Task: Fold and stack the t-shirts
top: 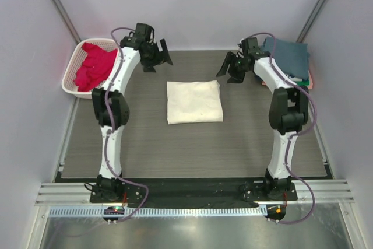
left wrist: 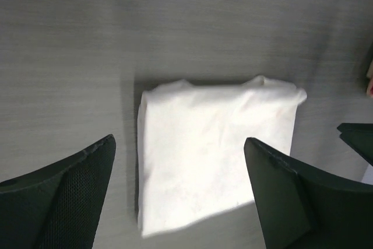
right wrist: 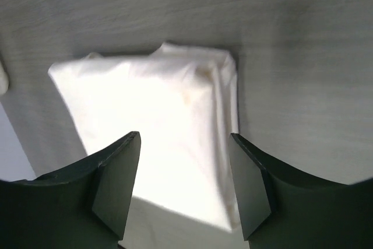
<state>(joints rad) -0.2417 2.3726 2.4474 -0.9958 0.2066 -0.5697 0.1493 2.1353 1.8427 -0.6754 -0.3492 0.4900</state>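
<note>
Only the overhead view takes in the white lattice basket [top: 70, 73] at ten o'clock on the counter [top: 145, 144]. A crumpled crimson-pink shirt [top: 93, 65] is heaped in it. Beside the basket, the left claw [top: 156, 56] hangs above the counter with its fingers wide apart and nothing between them.

The cream shirt [top: 194, 102] lies at the centre, folded into a neat, flat rectangle. The left wrist view shows the shirt's [left wrist: 210, 155] lumpy upper edge, and the right wrist view shows the stacked layers along one side of it [right wrist: 169, 121].

The right claw [top: 232, 68], empty too, stands spread at one o'clock. At two o'clock a folded slate-blue shirt [top: 288, 55] tops a small pile.

The counter is matte grey woodgrain, enclosed by pale walls [top: 204, 4].
</note>
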